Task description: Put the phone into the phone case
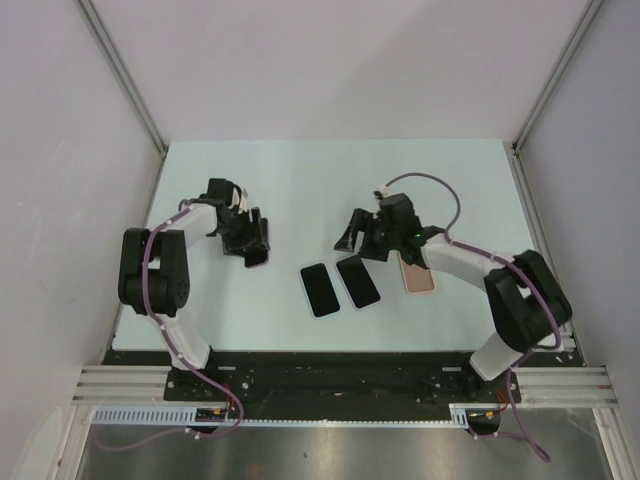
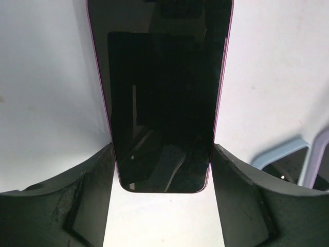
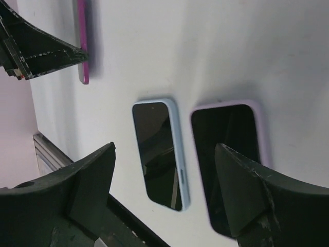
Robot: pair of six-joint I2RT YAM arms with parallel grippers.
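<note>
You are watching two arms with one hand each over the pale bench [image 1: 300, 180], and four phone-shaped things in all. The left hand [image 1: 256, 250] is gripping one phone [image 2: 162, 103]. Its own wrist camera is showing you the dark screen with a magenta edge, and both fingers [image 2: 77, 206] are pressing against the long sides, so that hand is clamped on the phone. It is holding the phone out to the left, well apart from the rest. You cannot tell whether the phone is touching the bench. Two cases are lying flat side by side near the middle: a blue case [image 1: 320, 290] on the left and a lilac case [image 1: 358, 282] just beside it on the right. Both are showing dark insides, and each is holding a phone, screen up. The right hand [image 1: 356, 242] is hovering just beyond the lilac case with its fingers [image 3: 87, 185] spread wide apart and gripping nothing. Only the overhead camera is giving you the fourth thing, a peach-pink slab [image 1: 418, 275] lying partly under the right forearm; whether it is a phone or a case is unclear. Both wrist cameras are showing you the case colours plainly, and the right one is also showing the phone edge-on in the left hand. The left wrist camera is catching just the corners of the two cases.
</note>
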